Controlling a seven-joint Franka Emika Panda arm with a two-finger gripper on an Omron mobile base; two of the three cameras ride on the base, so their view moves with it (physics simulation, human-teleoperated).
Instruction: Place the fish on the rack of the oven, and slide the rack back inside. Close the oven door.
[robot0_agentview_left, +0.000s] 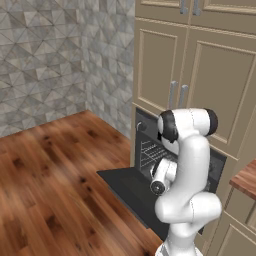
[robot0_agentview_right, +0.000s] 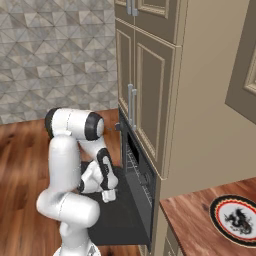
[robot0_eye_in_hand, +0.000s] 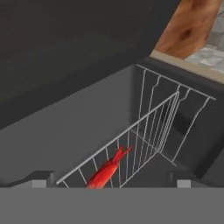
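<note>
Fish (robot0_eye_in_hand: 105, 171) lies on the rack (robot0_eye_in_hand: 144, 131) just ahead of our hand (robot0_eye_in_hand: 111, 181), whose fingers (robot0_eye_in_hand: 41, 178) stand wide apart and hold nothing, so we judge the placing done and the sliding in of the rack and the shutting of the oven door (robot0_agentview_left: 131, 191) yet to do. We see the door lying flat open below the hand in front of the oven (robot0_agentview_left: 150, 145). We fear that a push landing on the fish rather than the rack's front wire would knock it off, and that a skewed push could jam the rack and block the door.
</note>
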